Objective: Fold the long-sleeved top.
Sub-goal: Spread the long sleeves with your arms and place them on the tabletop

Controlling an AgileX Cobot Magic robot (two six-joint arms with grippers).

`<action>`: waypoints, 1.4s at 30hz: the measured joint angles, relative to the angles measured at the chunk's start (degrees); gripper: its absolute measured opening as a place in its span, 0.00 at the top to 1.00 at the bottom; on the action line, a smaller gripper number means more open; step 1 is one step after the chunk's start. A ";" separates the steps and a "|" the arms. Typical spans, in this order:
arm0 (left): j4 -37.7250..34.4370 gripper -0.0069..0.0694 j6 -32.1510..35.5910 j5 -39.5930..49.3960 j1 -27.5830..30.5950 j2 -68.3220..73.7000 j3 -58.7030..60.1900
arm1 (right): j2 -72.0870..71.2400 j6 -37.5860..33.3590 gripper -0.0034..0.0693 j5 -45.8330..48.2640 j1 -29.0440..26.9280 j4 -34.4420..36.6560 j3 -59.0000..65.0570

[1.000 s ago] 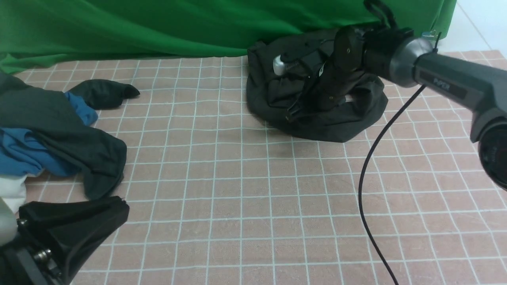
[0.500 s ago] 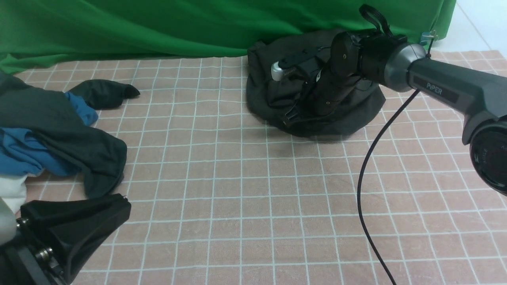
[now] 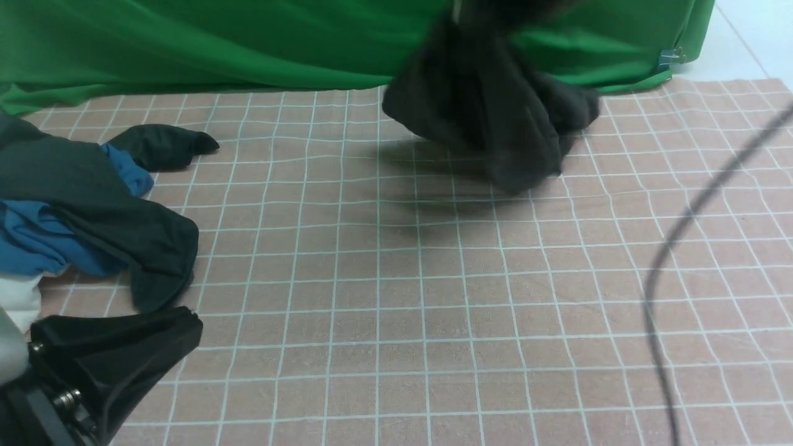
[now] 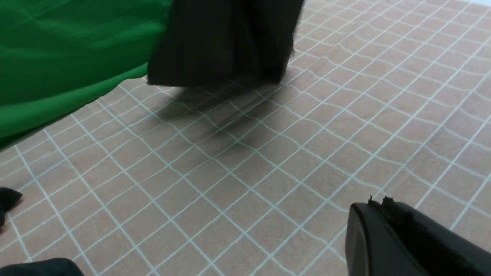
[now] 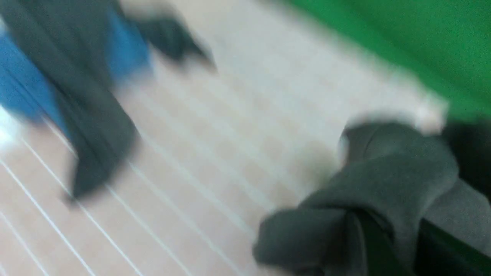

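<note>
**Black top hangs before the green backdrop in your right gripper's hold**

The long-sleeved top [image 3: 489, 118] dangles bunched in front of the green backdrop [image 3: 186, 43]. Your right gripper [image 5: 399, 245] is clamped on it, with the knit wadded round it in the blurred wrist view. The top's low end hangs close over the checked mat [image 3: 396, 297] at the backdrop's foot; you cannot tell whether it touches. Your left gripper [image 4: 378, 202], tips pressed together and empty, hovers far from the backdrop, with the grey-and-blue clothes pile [image 3: 93, 217] lying between them.
</note>
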 joint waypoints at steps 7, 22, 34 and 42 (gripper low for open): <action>1.85 0.89 -2.84 3.80 0.00 -0.05 -7.18 | -13.42 -0.03 0.83 -1.11 0.00 3.76 0.00; 3.60 0.82 -3.41 13.20 0.00 12.00 -11.25 | -15.42 -6.16 0.83 7.75 0.00 18.25 0.04; 6.01 0.29 -3.39 11.38 0.00 31.01 -11.99 | -25.26 -1.15 0.83 16.75 0.57 -3.31 10.86; 1.71 0.26 7.14 8.77 0.00 40.36 -16.32 | -35.99 8.00 0.83 16.66 0.46 -27.60 36.34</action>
